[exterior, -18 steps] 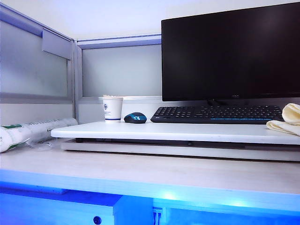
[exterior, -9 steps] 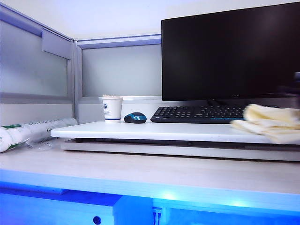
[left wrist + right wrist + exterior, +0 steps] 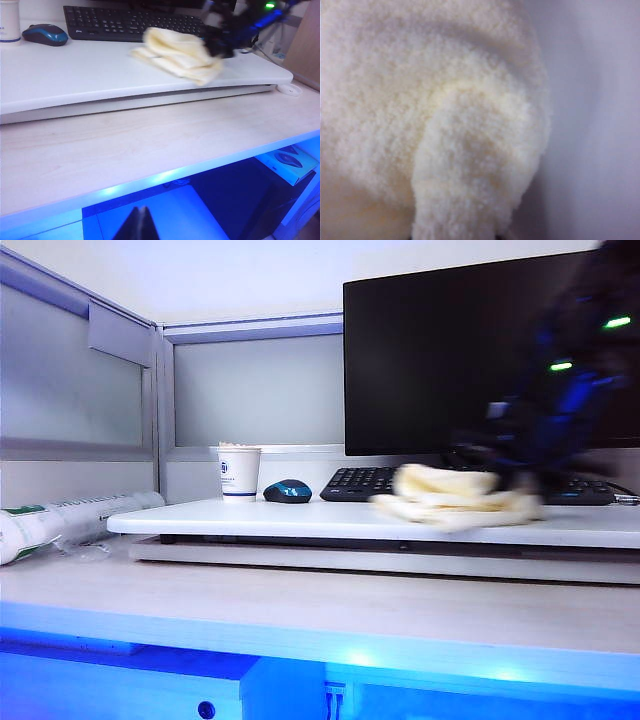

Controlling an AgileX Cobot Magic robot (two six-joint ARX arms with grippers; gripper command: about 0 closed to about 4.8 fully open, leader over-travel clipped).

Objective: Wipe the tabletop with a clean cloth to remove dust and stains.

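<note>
Leftward across the tabletop (image 3: 250, 517) slid the cloth (image 3: 455, 498), in the right jaws

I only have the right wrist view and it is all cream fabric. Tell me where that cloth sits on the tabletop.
Observer: The cloth lies on the white tabletop, in front of the keyboard.
Operator: Report the right gripper.
Observer: The right gripper is at the cloth's far end, blurred; it appears shut on the cloth.
Operator: Name what is at the other end.
Observer: A mouse and a paper cup, apart from the cloth.
Operator: Give me the left gripper.
Observer: The left gripper is shut, low in front of the desk.
</note>
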